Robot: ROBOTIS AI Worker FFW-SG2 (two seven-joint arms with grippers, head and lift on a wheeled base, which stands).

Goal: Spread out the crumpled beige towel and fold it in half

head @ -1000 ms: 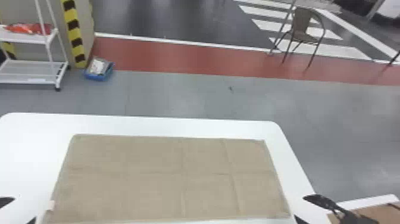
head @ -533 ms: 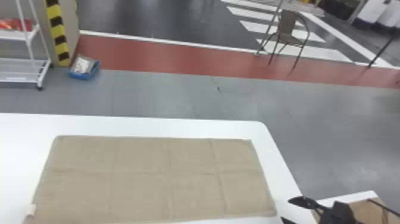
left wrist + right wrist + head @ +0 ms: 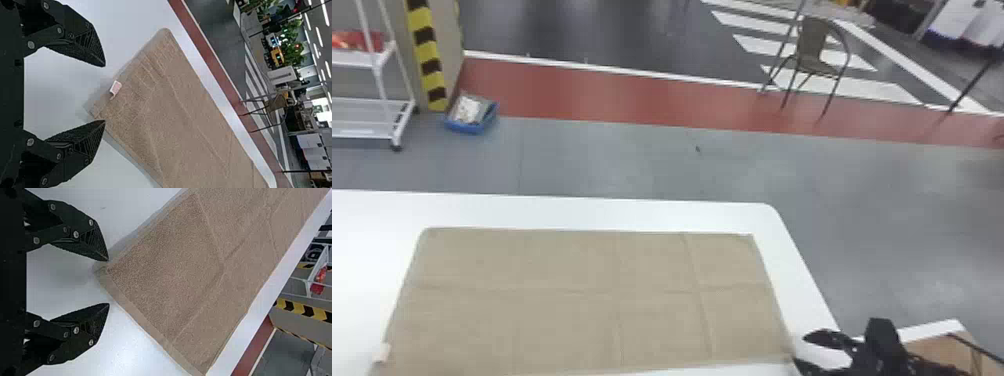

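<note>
In the lower right of the head view, the right gripper (image 3: 108,282) is held open at the towel's near corner, presumably so that it can be pinched. The left gripper (image 3: 105,93), fingers likewise parted, is aimed at the other near corner, by the white tag (image 3: 382,352) at lower left; a paired lift seems intended. Across the lower middle, the beige towel (image 3: 572,305) is laid flat, lightly creased, apparently ready to be folded. Beyond it, a margin of white table (image 3: 582,214) is left.
</note>
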